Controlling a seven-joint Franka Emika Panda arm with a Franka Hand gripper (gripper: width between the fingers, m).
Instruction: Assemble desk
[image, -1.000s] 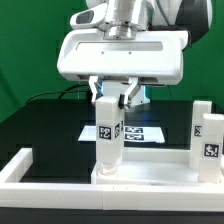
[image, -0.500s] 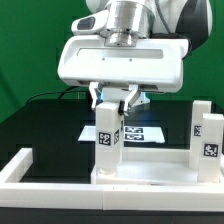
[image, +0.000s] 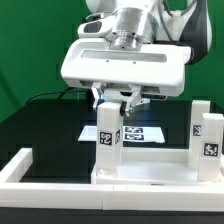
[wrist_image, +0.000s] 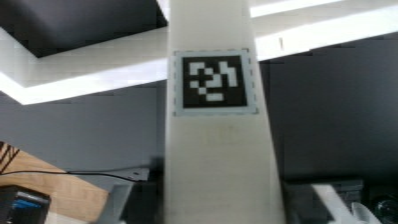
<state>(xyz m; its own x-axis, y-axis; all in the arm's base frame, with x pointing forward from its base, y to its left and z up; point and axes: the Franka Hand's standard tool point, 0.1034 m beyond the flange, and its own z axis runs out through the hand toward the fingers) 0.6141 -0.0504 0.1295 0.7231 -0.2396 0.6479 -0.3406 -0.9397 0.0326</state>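
A white leg block (image: 108, 140) with a square tag stands upright on the left end of the white tabletop slab (image: 150, 172). My gripper (image: 115, 99) hangs over the leg's top with one finger on each side. In the wrist view the leg (wrist_image: 214, 100) fills the middle. The jaws are closed on it. Two more tagged legs (image: 210, 140) stand upright at the slab's right end.
The marker board (image: 142, 132) lies flat on the black table behind the slab. A long white border rail (image: 20, 166) runs along the exterior view's left and front. A black cable lies at the back left.
The hand has turned about the leg's axis and now looks slightly tilted and a little lower. The leg has moved down a little.
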